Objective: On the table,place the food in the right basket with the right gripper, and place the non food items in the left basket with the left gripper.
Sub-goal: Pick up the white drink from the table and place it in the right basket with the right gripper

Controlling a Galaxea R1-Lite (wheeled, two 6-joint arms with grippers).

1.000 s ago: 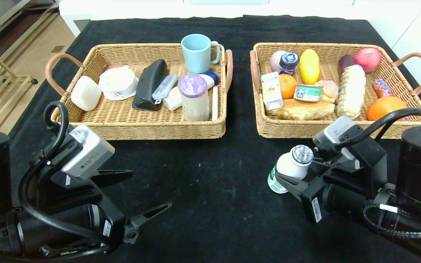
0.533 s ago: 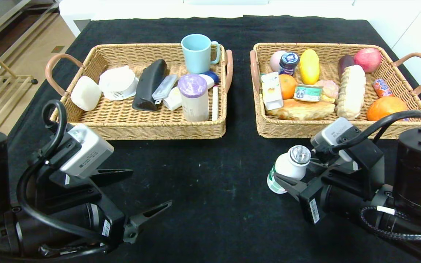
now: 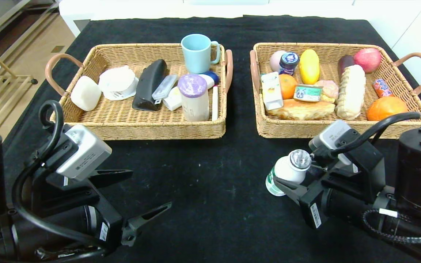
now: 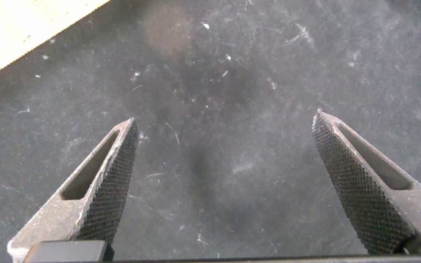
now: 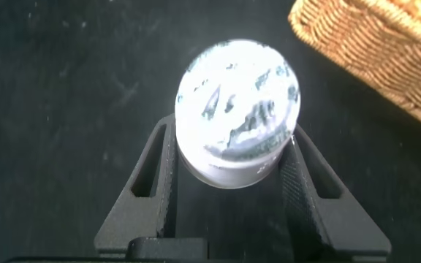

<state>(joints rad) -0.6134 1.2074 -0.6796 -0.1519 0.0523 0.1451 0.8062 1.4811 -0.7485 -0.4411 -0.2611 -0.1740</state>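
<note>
Your right gripper (image 3: 287,175) is clamped on the white foil-capped bottle (image 3: 286,171) — foil cap toward the right basket (image 3: 269,126), long axis tilted, base leaning back toward you. It sits just in front of that basket's near wall; whether its base touches the black surface (image 3: 210,171) is hard to tell. The basket's near side is crowded: juice carton (image 3: 271,90), croissant (image 3: 302,109), tin can (image 3: 307,92). Your left gripper (image 3: 137,191) hangs wide open over bare cloth — nothing between its fingers (image 4: 108,183).

The left gripper (image 4: 225,183) fingers (image 4: 108,186) spread wide above scuffed, perhaps dusty, table (image 4: 225,66).
</note>
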